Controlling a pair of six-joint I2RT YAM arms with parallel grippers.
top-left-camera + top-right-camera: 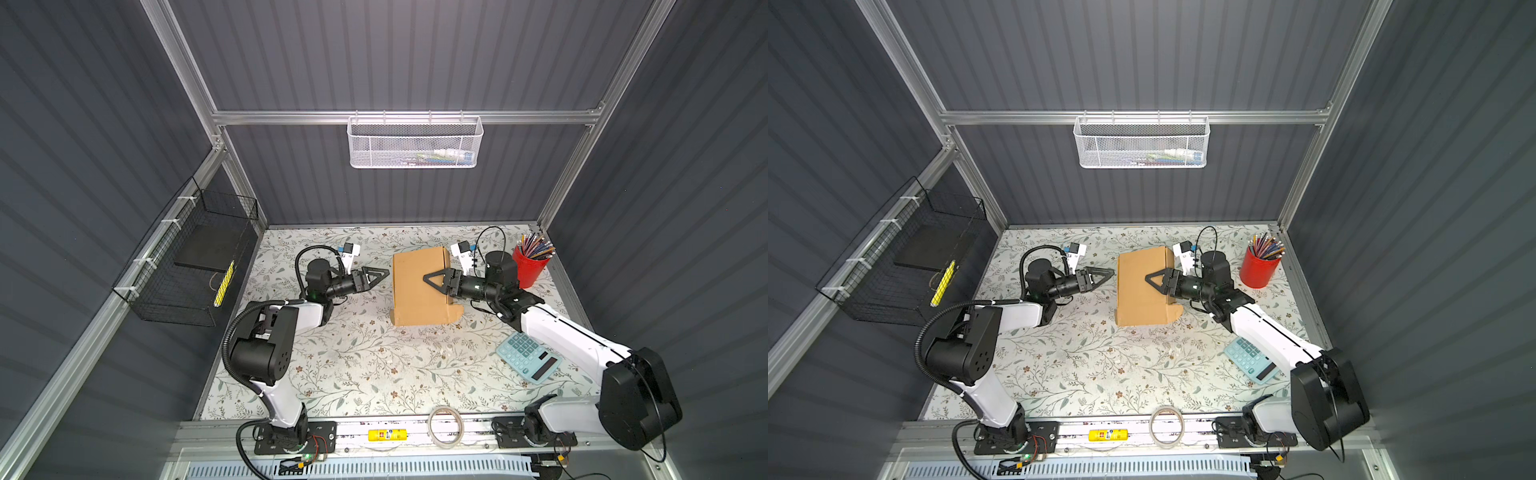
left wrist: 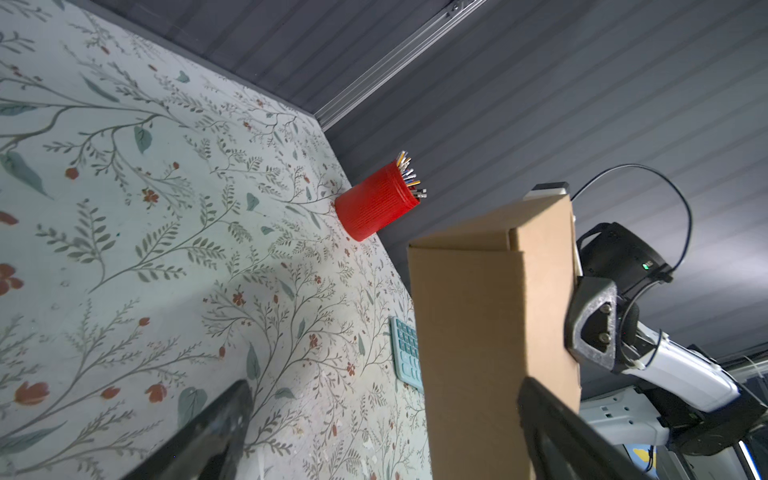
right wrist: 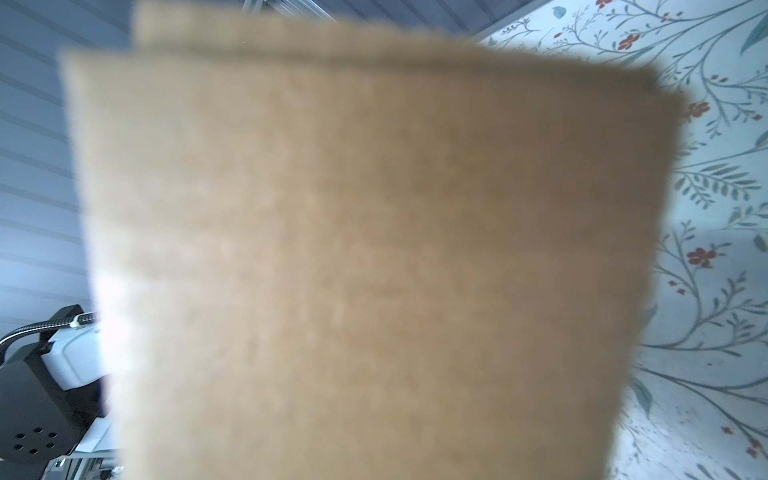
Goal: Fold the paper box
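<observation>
Cardboard forms the paper box (image 1: 417, 291), held up above the table (image 1: 374, 374) just ahead of the left gripper (image 1: 379, 275), whose jaws stand wide apart, clear of it. Opposite, the right gripper (image 1: 430, 279) pinches the box's edge nearest it, one finger (image 2: 594, 328) flat against the brown side.

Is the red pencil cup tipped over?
No, in a top view the red pencil cup stands upright on the table with its pencils sticking up out of it.
</observation>
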